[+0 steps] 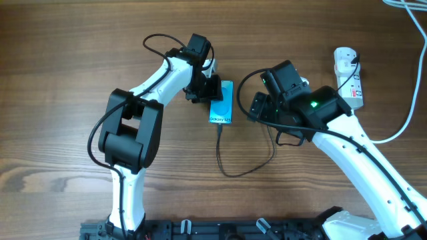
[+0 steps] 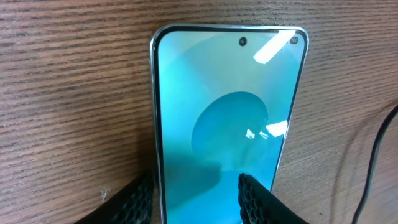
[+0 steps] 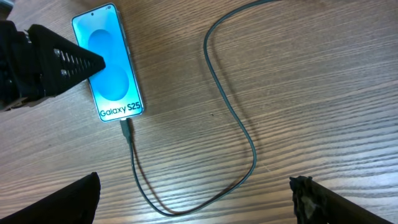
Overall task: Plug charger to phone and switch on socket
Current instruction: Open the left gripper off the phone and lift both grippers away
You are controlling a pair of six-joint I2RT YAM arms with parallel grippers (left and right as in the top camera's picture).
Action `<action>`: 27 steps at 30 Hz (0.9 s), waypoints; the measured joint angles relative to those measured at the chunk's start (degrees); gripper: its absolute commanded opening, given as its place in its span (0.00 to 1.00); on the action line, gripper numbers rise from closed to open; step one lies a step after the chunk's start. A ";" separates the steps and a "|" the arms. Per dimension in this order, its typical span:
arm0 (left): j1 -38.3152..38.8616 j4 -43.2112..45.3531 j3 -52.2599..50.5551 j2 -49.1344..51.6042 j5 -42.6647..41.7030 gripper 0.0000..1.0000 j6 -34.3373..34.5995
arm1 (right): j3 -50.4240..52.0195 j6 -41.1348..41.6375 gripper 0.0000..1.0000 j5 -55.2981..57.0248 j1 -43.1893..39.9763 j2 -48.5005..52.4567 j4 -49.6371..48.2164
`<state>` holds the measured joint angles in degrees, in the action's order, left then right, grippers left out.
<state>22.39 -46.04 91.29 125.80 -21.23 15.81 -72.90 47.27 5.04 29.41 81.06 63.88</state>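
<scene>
Thin black charger cable (image 3: pixel 128 132) looks plugged into the flat cyan-screen phone (image 3: pixel 112 74) just ahead of my wide-open, empty right jaws, left jaws spread with one finger on its screen, so I reckon only switching the white power-strip socket (image 1: pixel 348 79) is left.

Phone (image 2: pixel 217 106): flat on wood surface (image 2: pixel 74 93), screen up.
Pincer (image 2: pixel 196 200): one black pad beside phone's left edge, other over screen's lower right.
Cable (image 2: pixel 373 162): black, right of phone.
</scene>
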 measured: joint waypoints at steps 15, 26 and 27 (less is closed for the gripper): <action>-4.52 -11.08 4.07 -16.31 7.30 1.00 7.50 | 0.00 -0.02 1.00 -3.45 0.00 0.00 -0.07; -4.48 -18.23 4.79 -22.51 23.96 1.00 13.38 | 0.00 -0.02 1.00 -5.44 0.00 0.00 0.33; -4.48 -18.16 4.79 -22.51 23.26 1.00 13.68 | 0.00 -0.02 1.00 -5.44 0.00 0.00 0.42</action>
<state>17.91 -64.20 96.07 103.28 2.02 29.50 -72.90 47.24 -0.40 29.41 81.06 64.29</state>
